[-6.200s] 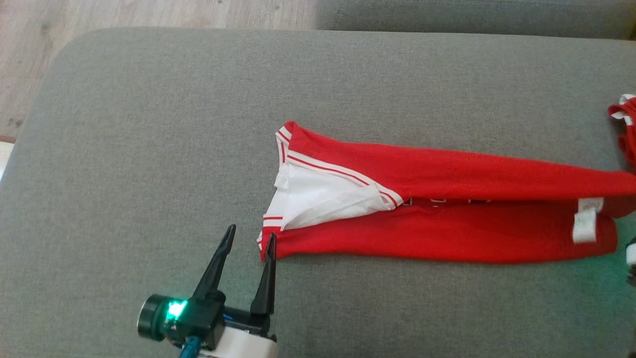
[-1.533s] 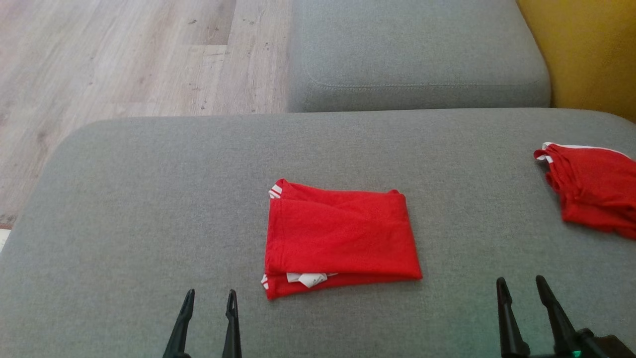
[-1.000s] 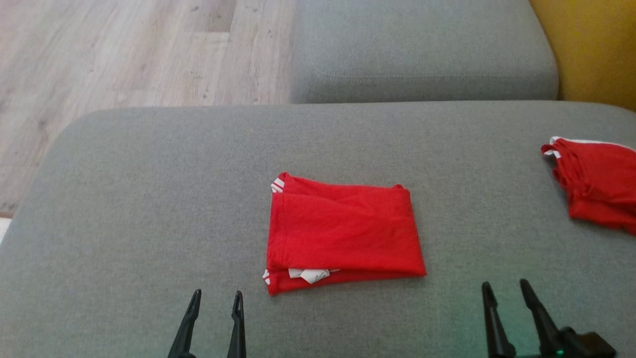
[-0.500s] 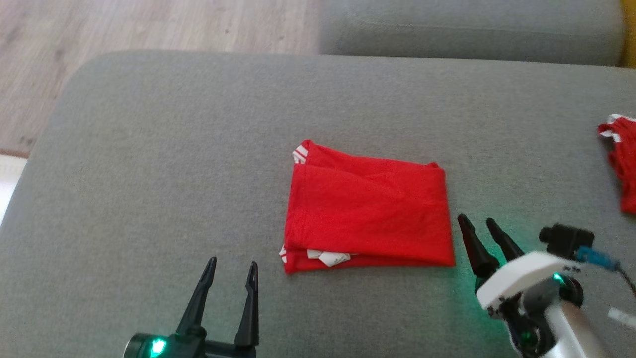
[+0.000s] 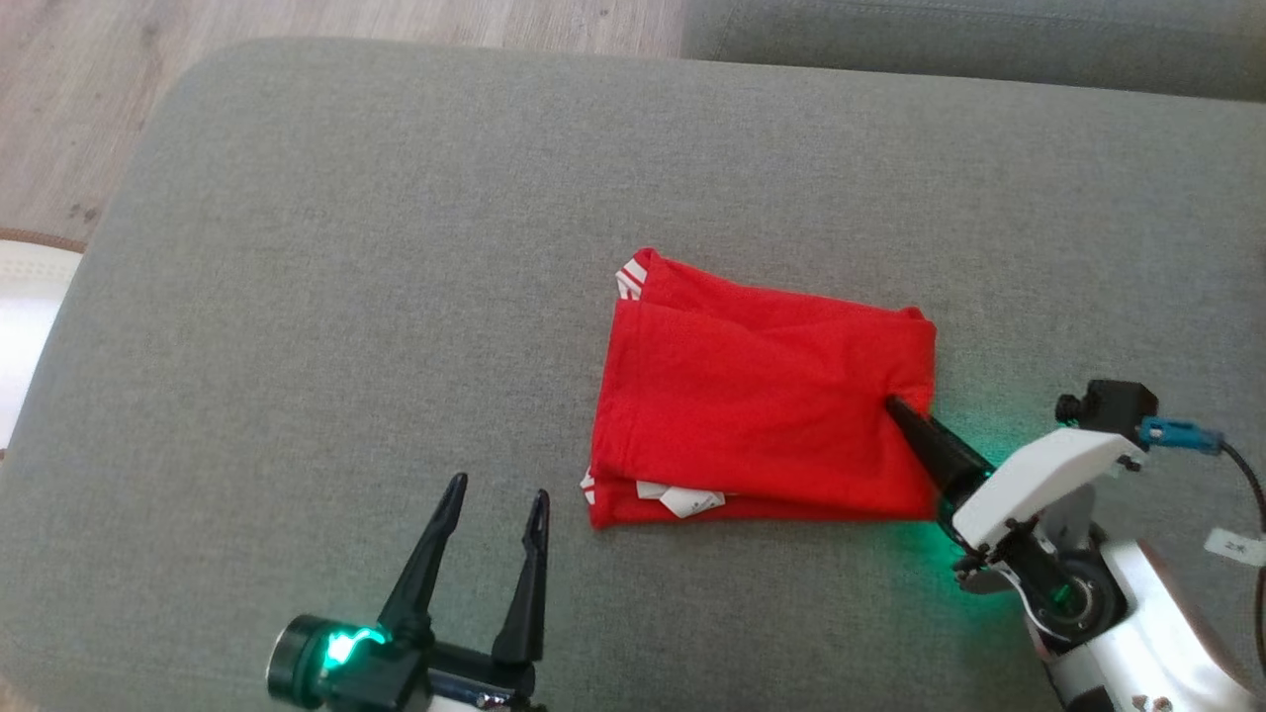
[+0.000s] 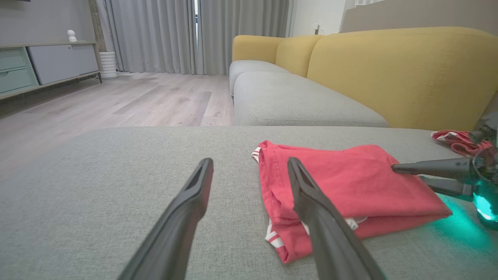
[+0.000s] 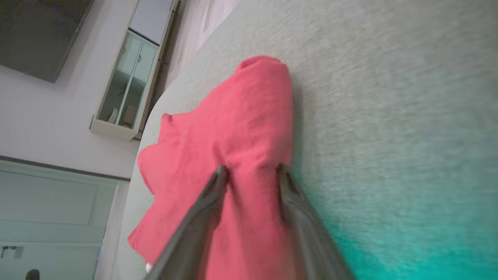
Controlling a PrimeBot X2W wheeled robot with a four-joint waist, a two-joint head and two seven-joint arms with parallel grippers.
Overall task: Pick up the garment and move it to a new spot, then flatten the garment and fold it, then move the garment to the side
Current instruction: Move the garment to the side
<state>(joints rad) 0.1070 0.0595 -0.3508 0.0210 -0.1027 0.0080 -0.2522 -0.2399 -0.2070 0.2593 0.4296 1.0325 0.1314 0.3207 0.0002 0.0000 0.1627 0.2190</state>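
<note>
The red garment lies folded into a rectangle on the grey cushion, with white trim and a label showing at its near left corner. My right gripper has come in from the right and is closing on the garment's right edge, one finger on top and the other hidden beneath. In the right wrist view the cloth bunches between the gripper's two fingers. My left gripper stands open just left of the garment's near corner, touching nothing. From the left wrist, the garment sits just right of those open fingers.
A second red garment lies further right on the cushion. Another grey seat and a yellow sofa back stand behind. Wooden floor lies off the cushion's left and far edges.
The garment went from a long strip to a folded rectangle. The camera has tilted down. My right gripper moved in from the right and is closing on the garment's right edge.
</note>
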